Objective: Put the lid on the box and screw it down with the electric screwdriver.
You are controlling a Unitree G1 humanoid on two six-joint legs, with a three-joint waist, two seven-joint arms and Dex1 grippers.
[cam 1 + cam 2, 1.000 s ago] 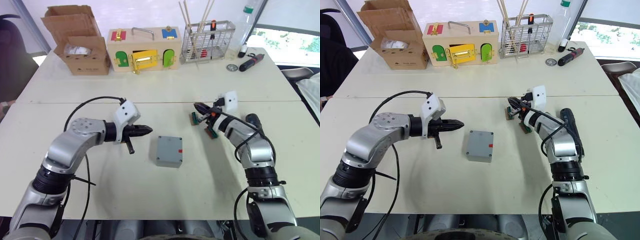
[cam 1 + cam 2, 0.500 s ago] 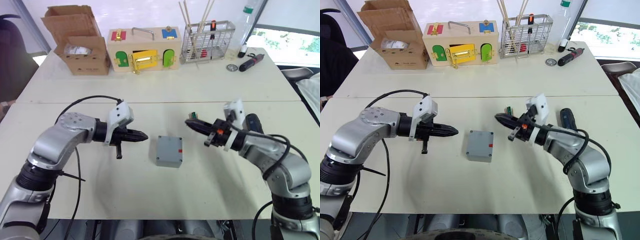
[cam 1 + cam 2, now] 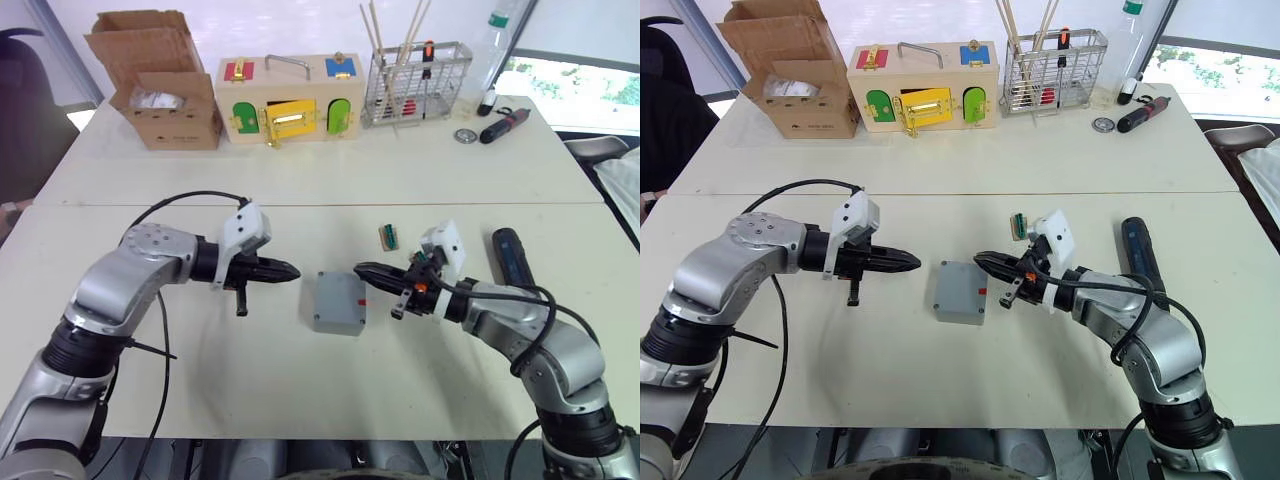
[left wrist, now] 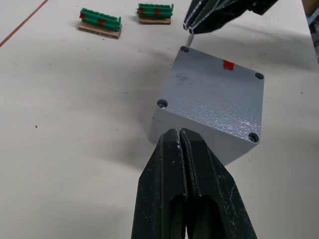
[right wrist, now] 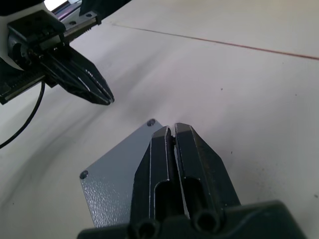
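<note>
The grey box (image 3: pixel 338 300) sits on the white table (image 3: pixel 300 390) between the two arms, its flat screw-holed top face up and a small red tab (image 3: pixel 361 300) on the side toward the right arm; in the left wrist view the four corner screw holes of that top show clearly; the left gripper (image 3: pixel 290 270) hovers just beside the box on its left, fingers clenched together and empty, tips pointing at the box without touching it; the right gripper (image 3: pixel 362 272) reaches in from the other side, its fingers likewise pressed shut on nothing, tips over the box's right edge near the red tab, whether touching cannot be told; the electric screwdriver (image 3: pixel 513 259) lies flat on the table, well off to the right of the box, beside the right forearm; a small green terminal block (image 3: pixel 389 237) lies just beyond the right gripper; at the far edge stand a brown cardboard box (image 3: pixel 158 82), a wooden box with coloured doors (image 3: pixel 288 98) and a wire basket (image 3: pixel 415 83), with a smaller black-and-red tool (image 3: pixel 503 124) near it
</note>
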